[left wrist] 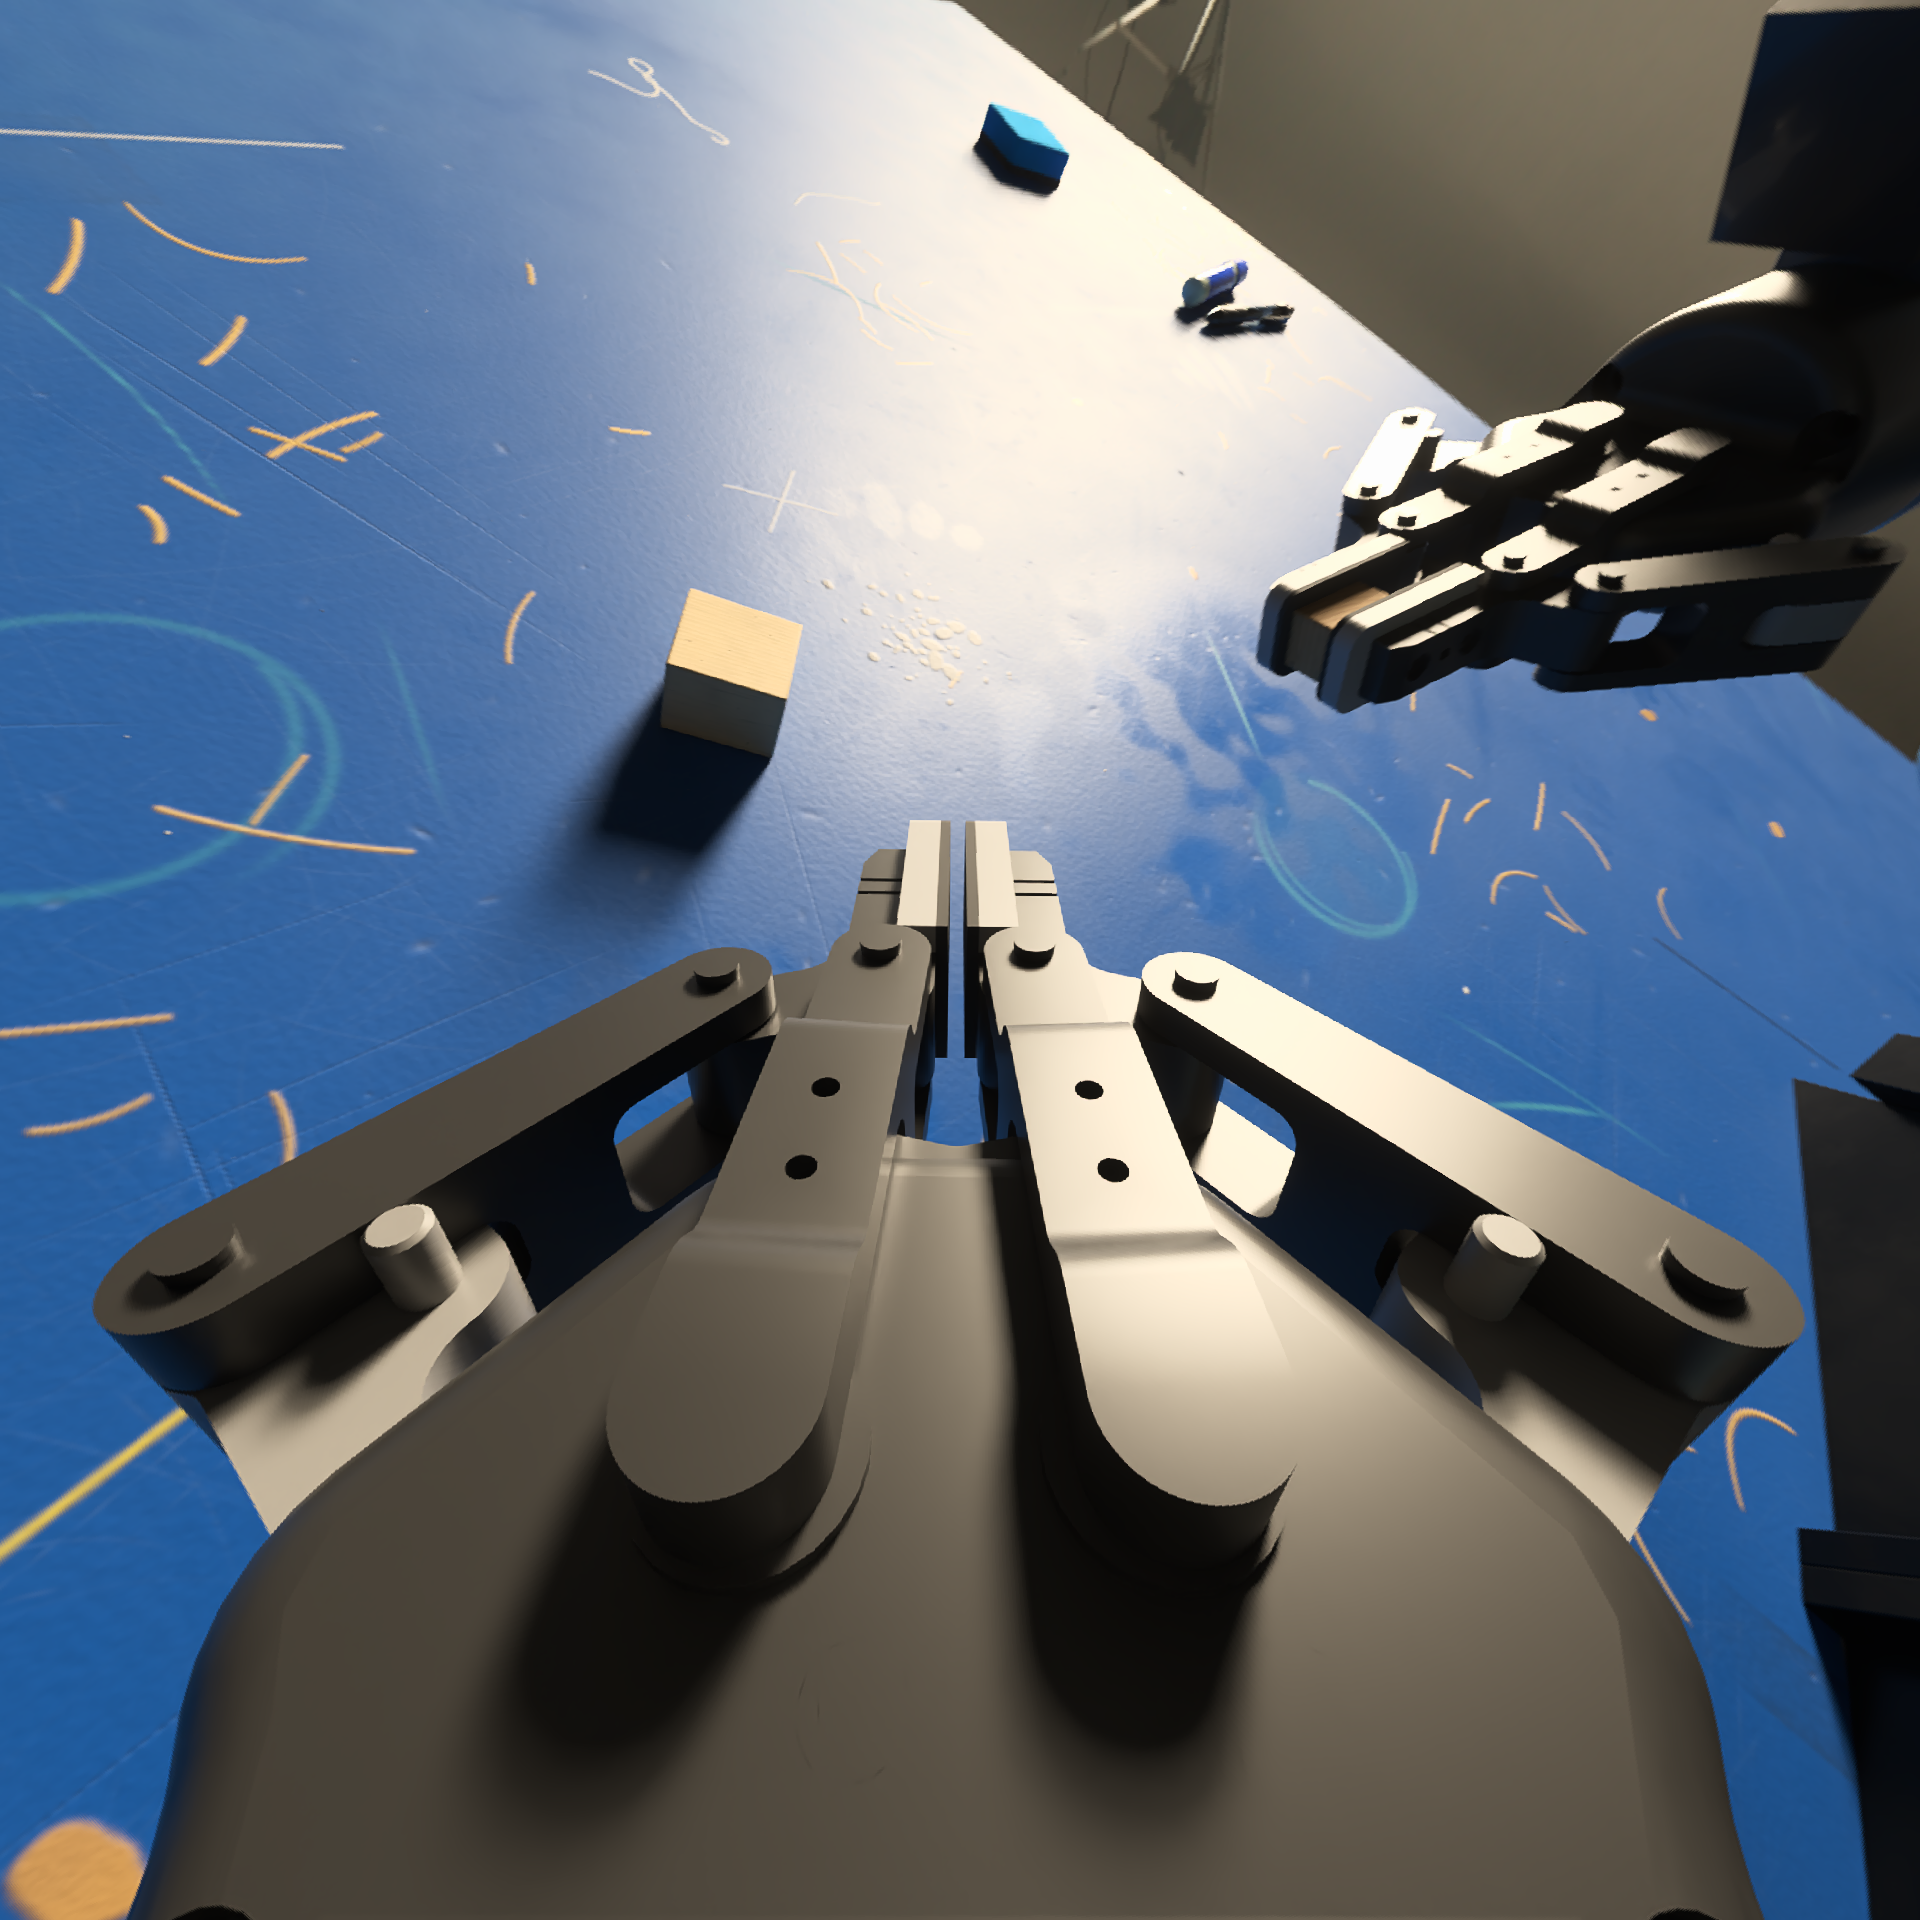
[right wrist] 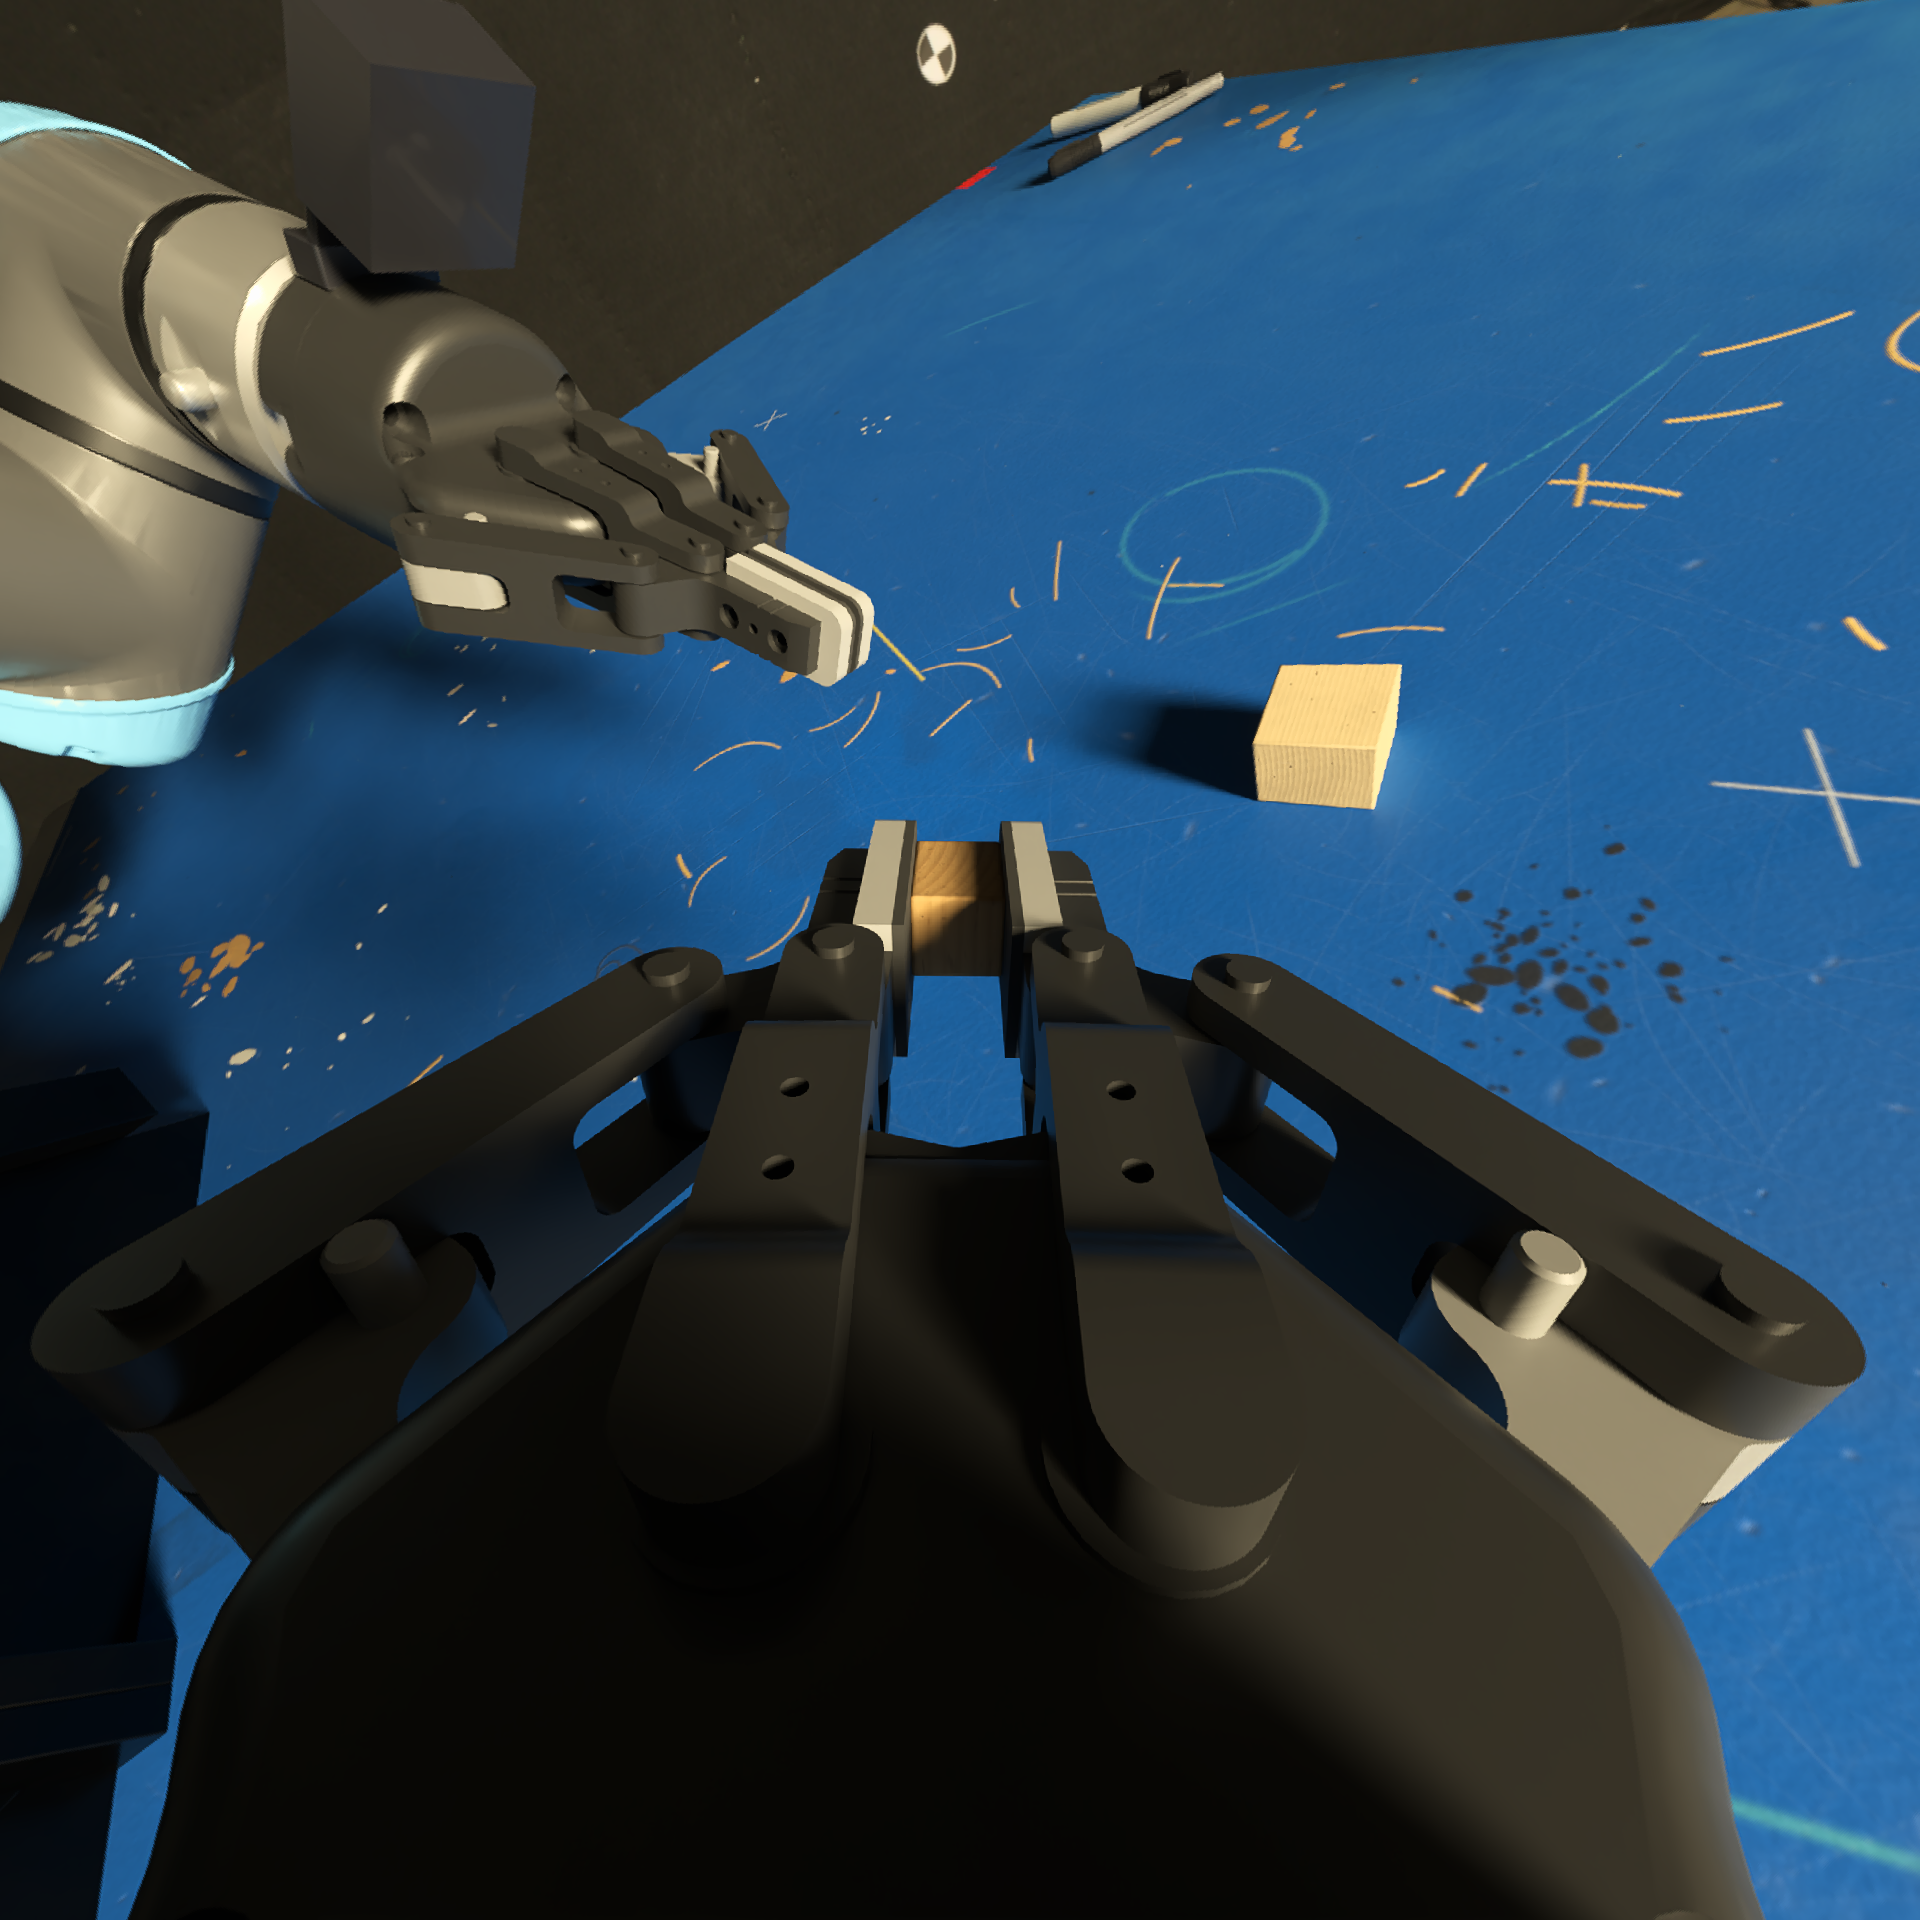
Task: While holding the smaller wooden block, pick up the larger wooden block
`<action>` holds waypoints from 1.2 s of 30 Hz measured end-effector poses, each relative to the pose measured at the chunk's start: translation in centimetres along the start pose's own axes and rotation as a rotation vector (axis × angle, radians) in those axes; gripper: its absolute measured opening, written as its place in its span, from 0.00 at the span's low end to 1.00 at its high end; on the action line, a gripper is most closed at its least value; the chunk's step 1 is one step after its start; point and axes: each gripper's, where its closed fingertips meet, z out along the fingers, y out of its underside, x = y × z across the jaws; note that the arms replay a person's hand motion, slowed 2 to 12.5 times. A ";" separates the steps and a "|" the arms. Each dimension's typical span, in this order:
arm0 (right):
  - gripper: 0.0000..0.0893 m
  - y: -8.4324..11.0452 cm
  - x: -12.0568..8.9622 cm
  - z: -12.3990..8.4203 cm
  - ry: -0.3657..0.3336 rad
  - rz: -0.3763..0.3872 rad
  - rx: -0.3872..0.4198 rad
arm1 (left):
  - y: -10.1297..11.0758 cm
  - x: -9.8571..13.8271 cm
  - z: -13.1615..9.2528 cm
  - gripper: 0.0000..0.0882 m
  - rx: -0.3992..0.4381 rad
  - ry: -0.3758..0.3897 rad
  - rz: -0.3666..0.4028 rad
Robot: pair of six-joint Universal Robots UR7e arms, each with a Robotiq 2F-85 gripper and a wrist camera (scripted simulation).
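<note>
Clamped between the pale flat pads of the right end effector point(right wrist: 957, 871), the smaller wooden block point(right wrist: 945, 906) is a light, fine-grained wood cube held clear of the tabletop point(right wrist: 1351, 312). From the left wrist view the same block point(left wrist: 1345, 605) shows only as a tan sliver between the dark fingers of the right end effector point(left wrist: 1320, 634).

Larger wooden block point(right wrist: 1328, 736): a squat, square-edged piece of pale wood with faint straight grain lines, resting flat on the tabletop, ahead and to the right of the right end effector and apart from it. It has no marked long axis. In the left wrist view it point(left wrist: 731, 670) lies ahead and to the left of the left end effector point(left wrist: 957, 871), whose fingers are drawn nearly together on nothing.

Tabletop surface: matte blue, scuffed, covered in orange, teal and white scribbles and paint spatter; no readable writing.

Far edge: a blue block point(left wrist: 1023, 145), markers point(right wrist: 1132, 109), and a small blue-and-white cylinder point(left wrist: 1214, 281).
</note>
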 end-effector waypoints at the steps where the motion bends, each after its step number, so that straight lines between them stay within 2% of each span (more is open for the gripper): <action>1: 0.16 0.0 0.1 -0.1 0.002 0.003 0.002 | 0.0 -0.2 0.1 0.04 -0.006 -0.009 0.007; 9: 0.16 -0.2 0.6 -0.9 0.016 0.010 0.016 | -0.1 -1.7 0.9 0.20 -0.087 -0.070 0.092; 19: 0.16 -0.4 0.6 -1.1 0.015 -0.002 0.024 | -0.5 -3.6 2.7 0.45 -0.221 -0.115 0.254; 29: 0.16 -0.5 0.4 -0.9 0.003 -0.008 0.023 | -1.7 -5.0 5.0 0.47 -0.276 -0.104 0.446; 36: 0.16 -0.3 0.2 -0.7 0.000 -0.017 0.011 | -1.6 -5.8 7.1 0.50 -0.335 -0.059 0.514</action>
